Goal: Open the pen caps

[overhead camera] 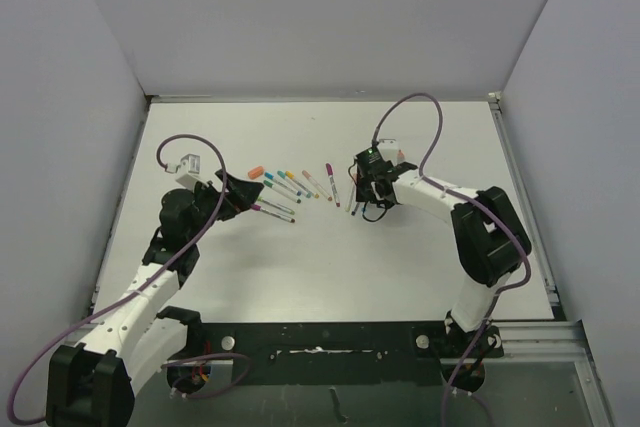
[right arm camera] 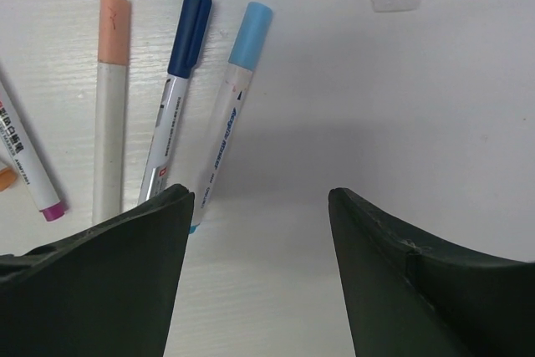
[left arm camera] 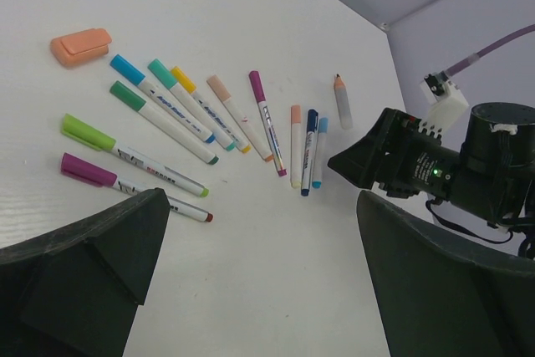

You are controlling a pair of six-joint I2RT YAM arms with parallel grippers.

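Your left pincer point(left arm camera: 261, 205) hangs spread wide over the table point(left arm camera: 276, 298). Its two dark fingers point(left arm camera: 92, 265) frame bare surface, and nothing sits between them.

Just ahead of it the pens point(left arm camera: 171, 123) lie flat in a fan, and the pen caps point(left arm camera: 163, 73) are on their barrels as far as you can see. The purple cap point(left arm camera: 88, 170) is nearest that pincer, then come the lime cap point(left arm camera: 87, 133), the green cap point(left arm camera: 127, 94) and the blue cap point(left arm camera: 127, 68). Further along the fan are the yellow cap point(left arm camera: 183, 79) and the magenta cap point(left arm camera: 257, 85). A fatter orange cap point(left arm camera: 81, 46) lies by itself at the far end, just beside the blue one.

Your right pincer point(right arm camera: 259, 200) sits low at the other end of the row. Its jaws stand apart with only table between them, so it grips nothing. Three pens lie side by side just ahead of it, toward the left of its own view: the peach cap point(right arm camera: 114, 31), the navy cap point(right arm camera: 190, 31) and the light-blue cap point(right arm camera: 251, 35). The lower end of the light-blue pen disappears at the edge of that side's finger, and you cannot tell whether they touch.

A short grey pen point(left arm camera: 343, 104) lies a little apart, beyond those three. From above, the two pincers are well apart, with the fan of pens between them.
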